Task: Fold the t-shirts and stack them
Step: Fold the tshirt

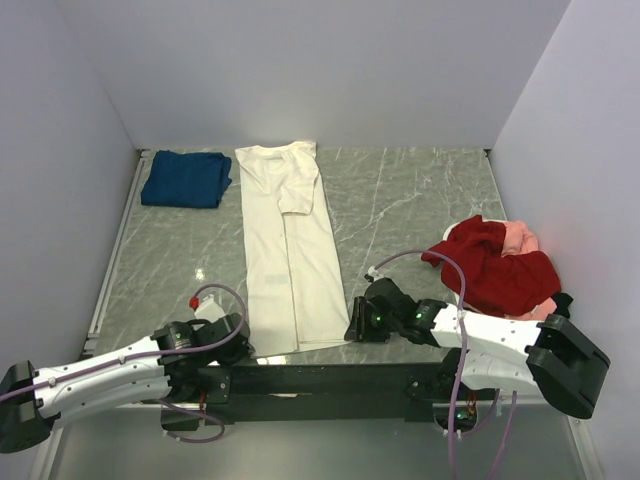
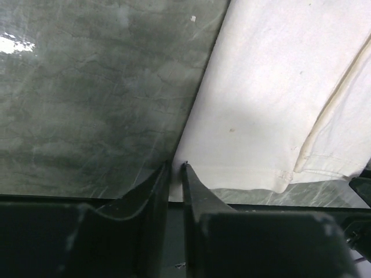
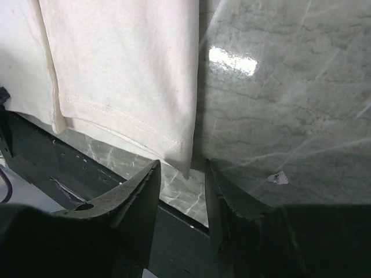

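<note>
A cream-white t-shirt [image 1: 290, 250] lies as a long strip folded lengthwise down the middle of the table. My left gripper [image 1: 243, 345] is at its near left corner. In the left wrist view the left gripper [image 2: 175, 166] has its jaws almost together on the cloth edge [image 2: 255, 116]. My right gripper [image 1: 352, 330] is at the near right corner. In the right wrist view the right gripper [image 3: 182, 168] is open, with the hem corner [image 3: 185, 159] hanging between the fingertips. A folded dark blue t-shirt [image 1: 186, 178] lies at the back left. A red t-shirt [image 1: 495, 268] lies crumpled on a pink one [image 1: 520, 238] at the right.
Grey walls close in the marble table [image 1: 420, 200] on three sides. A black bar [image 1: 320, 378] runs along the near edge, just under both grippers. A cable [image 1: 405, 256] loops from the right arm toward the red pile.
</note>
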`<state>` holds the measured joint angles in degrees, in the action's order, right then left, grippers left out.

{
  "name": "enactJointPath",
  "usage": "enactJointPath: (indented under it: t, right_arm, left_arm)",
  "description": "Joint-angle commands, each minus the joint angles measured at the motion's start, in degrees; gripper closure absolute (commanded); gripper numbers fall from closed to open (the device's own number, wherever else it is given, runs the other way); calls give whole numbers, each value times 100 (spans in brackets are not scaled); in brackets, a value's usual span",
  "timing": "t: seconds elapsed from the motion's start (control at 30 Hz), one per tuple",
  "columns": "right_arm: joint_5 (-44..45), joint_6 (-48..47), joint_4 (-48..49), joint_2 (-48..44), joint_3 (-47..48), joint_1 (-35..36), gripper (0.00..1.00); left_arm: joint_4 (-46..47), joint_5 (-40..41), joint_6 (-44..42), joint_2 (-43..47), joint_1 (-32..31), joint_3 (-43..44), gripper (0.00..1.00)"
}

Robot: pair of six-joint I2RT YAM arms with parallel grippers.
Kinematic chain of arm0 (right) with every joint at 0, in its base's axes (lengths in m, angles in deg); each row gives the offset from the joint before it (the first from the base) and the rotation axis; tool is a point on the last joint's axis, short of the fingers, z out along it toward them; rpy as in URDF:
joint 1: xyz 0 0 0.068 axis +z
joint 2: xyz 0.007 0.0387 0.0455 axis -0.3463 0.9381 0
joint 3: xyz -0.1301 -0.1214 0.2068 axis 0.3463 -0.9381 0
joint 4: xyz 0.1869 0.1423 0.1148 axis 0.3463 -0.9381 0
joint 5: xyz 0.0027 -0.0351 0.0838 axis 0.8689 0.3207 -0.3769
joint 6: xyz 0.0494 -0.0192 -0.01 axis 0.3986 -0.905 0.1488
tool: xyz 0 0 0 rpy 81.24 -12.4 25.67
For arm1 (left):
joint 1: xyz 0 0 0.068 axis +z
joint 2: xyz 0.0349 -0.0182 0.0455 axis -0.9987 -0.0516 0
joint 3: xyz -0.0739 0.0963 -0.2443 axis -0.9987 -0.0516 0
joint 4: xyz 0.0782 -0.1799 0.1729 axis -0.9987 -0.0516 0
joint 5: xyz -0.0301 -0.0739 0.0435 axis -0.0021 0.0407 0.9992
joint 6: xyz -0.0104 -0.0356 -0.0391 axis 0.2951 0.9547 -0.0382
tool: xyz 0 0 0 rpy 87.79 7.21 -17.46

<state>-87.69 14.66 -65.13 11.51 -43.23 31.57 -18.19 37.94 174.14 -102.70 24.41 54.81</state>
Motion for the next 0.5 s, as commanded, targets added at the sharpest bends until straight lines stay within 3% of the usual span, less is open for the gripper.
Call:
enactJointPath:
  t: [0.0, 0.17, 0.23, 0.4, 0.47]
  right_arm:
    - [0, -21, 241, 65, 112, -33, 57]
    - [-62, -30, 321, 153, 103, -33, 67]
    - [-106, -56, 347, 179, 111, -24, 75]
    - [-176, -109, 172, 30, 155, 99, 100]
    - [-185, -126, 49, -101, 173, 186, 100]
  left_arm:
    - [1, 10, -49, -72, -30, -14, 80]
    - [212, -51, -189, -99, -30, -23, 94]
    - [238, -112, -242, -107, -30, -32, 99]
    - [177, -376, -645, -169, -30, 143, 100]
    - [246, -507, -769, -204, -73, 179, 100]
